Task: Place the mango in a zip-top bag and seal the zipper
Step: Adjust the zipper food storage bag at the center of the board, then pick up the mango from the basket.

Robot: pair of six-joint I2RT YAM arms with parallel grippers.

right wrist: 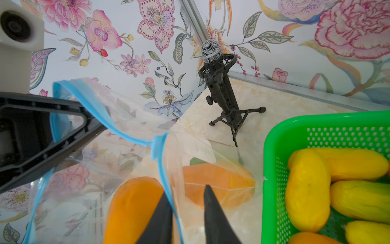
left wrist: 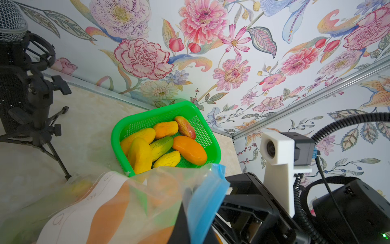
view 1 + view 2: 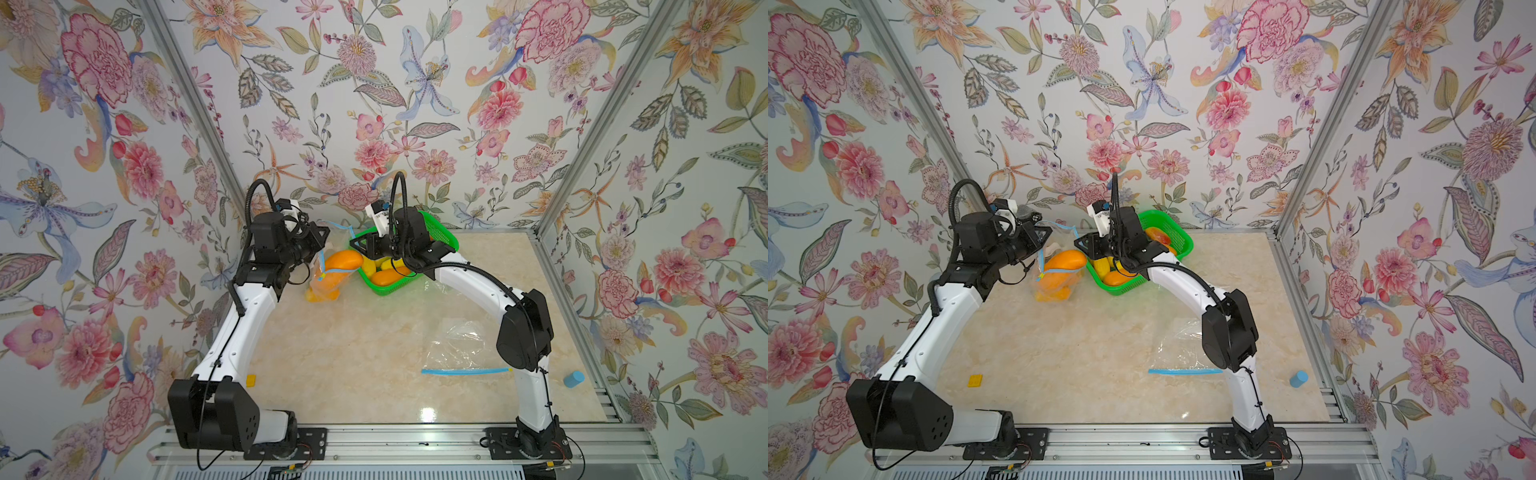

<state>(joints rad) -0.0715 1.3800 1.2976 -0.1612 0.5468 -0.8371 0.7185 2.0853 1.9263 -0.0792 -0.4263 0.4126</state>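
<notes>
the left claw (image 2: 187, 197) is clamped on the blue rim of the bag (image 1: 118, 118) and holds the mouth up near the table's (image 3: 374, 374) 11 o'clock corner. the orange mango (image 3: 343, 260) lies across that mouth with the rim crossing its middle, so it looks only part way in. the right claw (image 1: 185, 189) has its fingers a little apart and straddles the rim on the mango's 3 o'clock side. whether a fingertip touches the film is hard to tell.

the likely trouble is the fruit sliding back out. a tug on the slick film could tip the mango toward 3 o'clock, against the green basket (image 3: 446, 240) (which is just beside the bag). if the right claw nips only one wall, the mouth could fold shut over the fruit. the zipper probably cannot seal while the mango sits under it.
</notes>
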